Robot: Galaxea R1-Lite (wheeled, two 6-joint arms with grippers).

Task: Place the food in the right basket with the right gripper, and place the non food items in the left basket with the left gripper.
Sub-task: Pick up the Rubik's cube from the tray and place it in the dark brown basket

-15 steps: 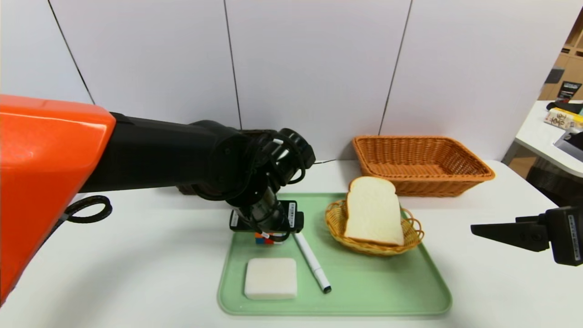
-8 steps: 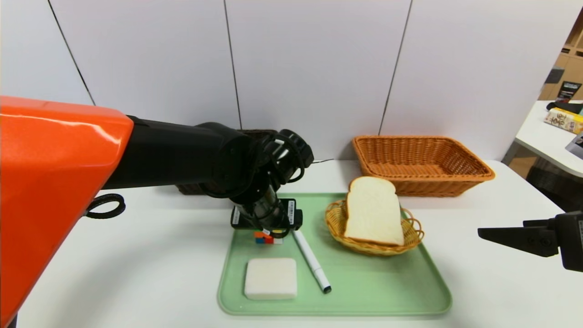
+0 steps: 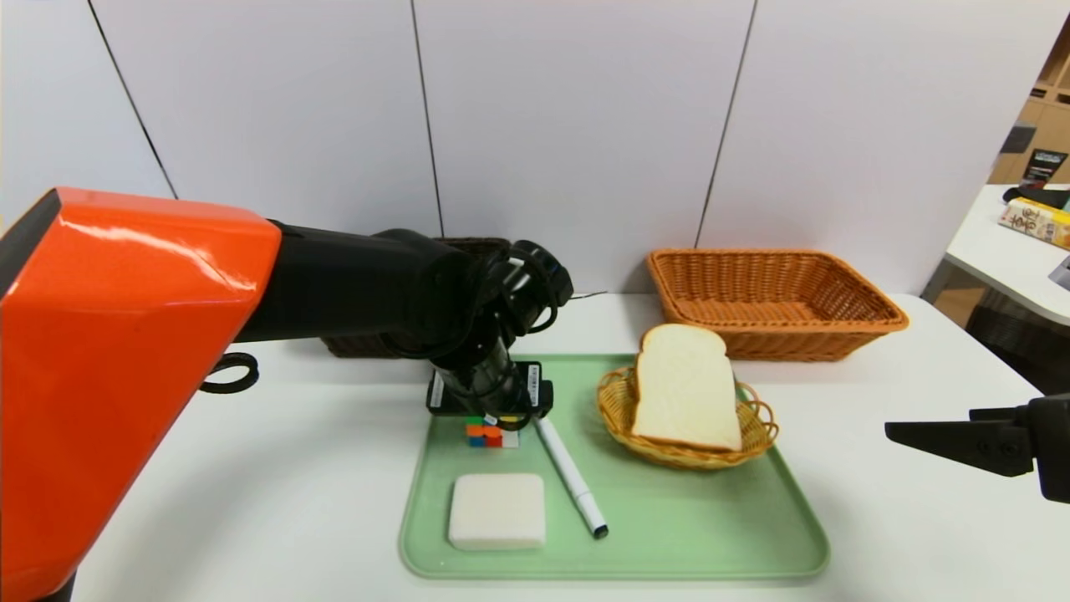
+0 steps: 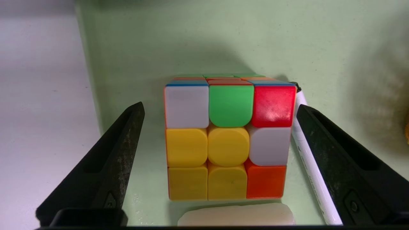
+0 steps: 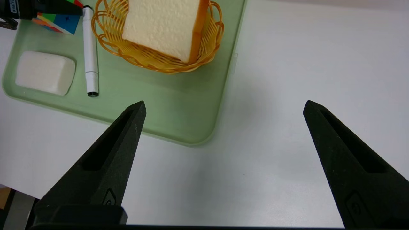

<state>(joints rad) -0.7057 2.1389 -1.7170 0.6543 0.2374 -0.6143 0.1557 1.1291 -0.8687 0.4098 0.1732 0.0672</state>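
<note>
A multicoloured cube (image 4: 228,140) stands on the green tray (image 3: 710,535) near its far left corner. My left gripper (image 4: 220,107) is open, one finger on each side of the cube (image 3: 491,435) with gaps on both sides. A white pen (image 3: 573,478) lies beside the cube, and a white block (image 3: 497,510) sits nearer me. A slice of bread (image 3: 687,386) leans in a small wicker bowl (image 3: 752,428). The orange right basket (image 3: 878,318) stands behind the tray. The dark left basket (image 3: 359,344) is mostly hidden behind my left arm. My right gripper (image 5: 225,103) hangs open over bare table, right of the tray.
A side table (image 3: 986,251) with books stands at the far right. A black cable loop (image 3: 230,372) hangs by my left arm. White wall panels close off the back of the table.
My left wrist has shifted slightly toward the back, so more of the cube shows in the head view. My right gripper has drawn back toward the right edge.
</note>
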